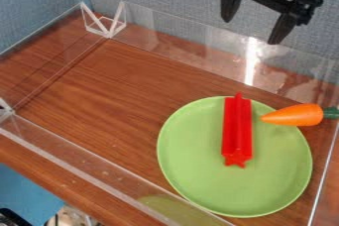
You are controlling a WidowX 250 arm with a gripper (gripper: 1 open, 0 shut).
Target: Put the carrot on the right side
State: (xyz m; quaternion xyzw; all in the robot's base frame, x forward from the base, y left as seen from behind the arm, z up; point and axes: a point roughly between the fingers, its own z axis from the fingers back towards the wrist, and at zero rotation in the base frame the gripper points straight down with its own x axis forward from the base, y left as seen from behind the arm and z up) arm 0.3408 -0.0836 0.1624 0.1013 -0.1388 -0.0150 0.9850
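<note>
Because I have yet to grip anything, I hold my fingers [255,9] spread and bare above the counter [99,86], likely to keep room for a descent. Propped on the plate's [192,175] rim at the right, the carrot [294,115] overhangs its edge, beside the red block [237,131]. Its tip points left over the plate, its green stem right; the long axis runs roughly crosswise.

The block [237,131] lies on the plate [199,169], left of the carrot [294,115].
</note>
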